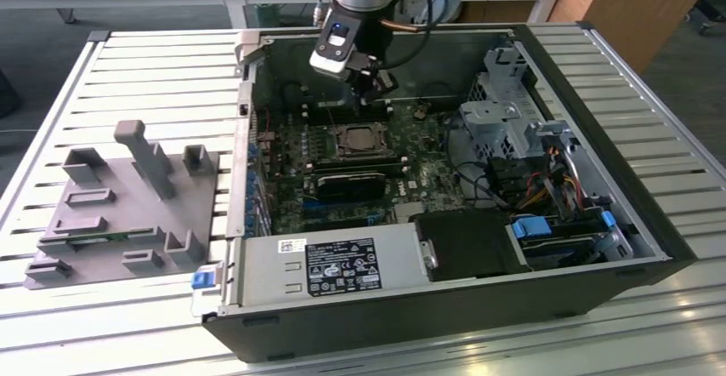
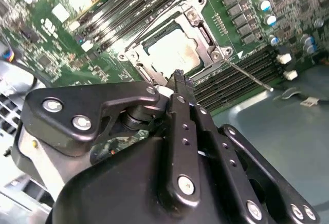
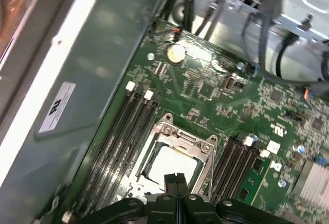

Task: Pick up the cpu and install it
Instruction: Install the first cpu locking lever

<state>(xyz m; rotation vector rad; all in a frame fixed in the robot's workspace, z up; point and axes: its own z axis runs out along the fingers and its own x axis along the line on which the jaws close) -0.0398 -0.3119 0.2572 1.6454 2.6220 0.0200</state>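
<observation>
Open black desktop PC case (image 1: 635,248), lying on its side on a white slatted metal table (image 1: 136,61).

- Green motherboard (image 1: 426,172) inside the case, w/ black memory slots (image 3: 115,142) on both sides of the socket.
- Silver metal socket frame (image 3: 205,149), approx. centre of the board; thin wire lever (image 2: 252,77) sticks out from one corner.
- Small flat square cpu w/ pale silver top (image 2: 172,52): lies flat inside the socket frame, seated in the socket; seen in both wrist views (image 3: 172,165) and in the exterior view (image 1: 360,140).
- Black two-finger gripper (image 2: 179,76) on silver arm: fingers pressed together, tips touching, nothing pinched between them. Tips hang just above the edge of the socket frame, near the cpu but apart from it. In the exterior view the gripper (image 1: 369,95) sits over the board's far part, just beyond the socket.
- Black rectangular heatsink block (image 1: 357,182): on the board, just nearer than the socket.
- Grey metal power supply box w/ label (image 1: 329,265): near wall of the case.
- Grey plastic fixture tray w/ upright posts (image 1: 125,206): on the table at the exterior view's left, close beside the case.
</observation>
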